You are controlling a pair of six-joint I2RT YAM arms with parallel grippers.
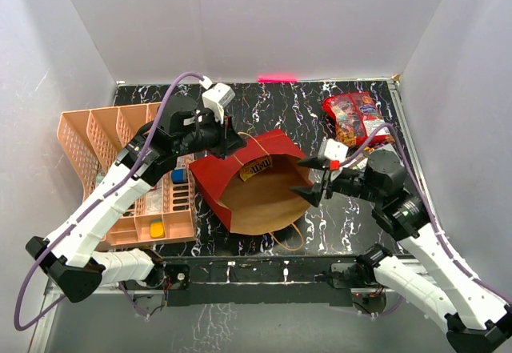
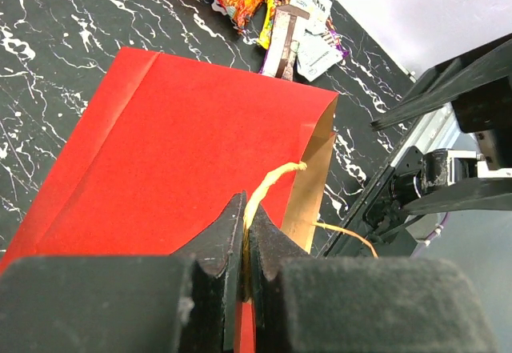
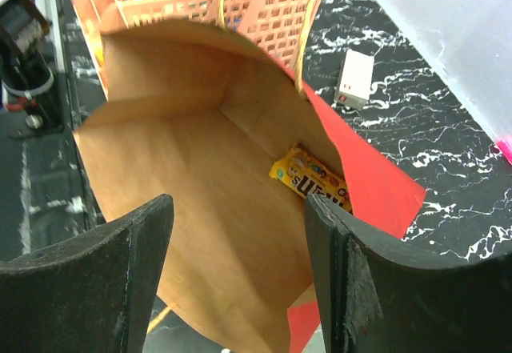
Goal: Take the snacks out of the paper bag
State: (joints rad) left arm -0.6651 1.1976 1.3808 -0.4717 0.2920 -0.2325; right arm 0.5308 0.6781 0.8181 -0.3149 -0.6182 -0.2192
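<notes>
Top view: the paper bag lies on its side mid-table, its mouth facing the R gripper, w/ a yellow packet inside. The L gripper is at the bag's far edge, more snacks are piled at the far-right corner, and a peach tray sits on the left. L wrist view: the L gripper has its jaws pinched together on the bag's cord handle over the red side of the paper bag, w/ the snacks on the table beyond it. R wrist view: the R gripper is spread wide apart and holds nothing at the mouth of the paper bag, while the yellow packet lies deep inside by the right-hand fold.
</notes>
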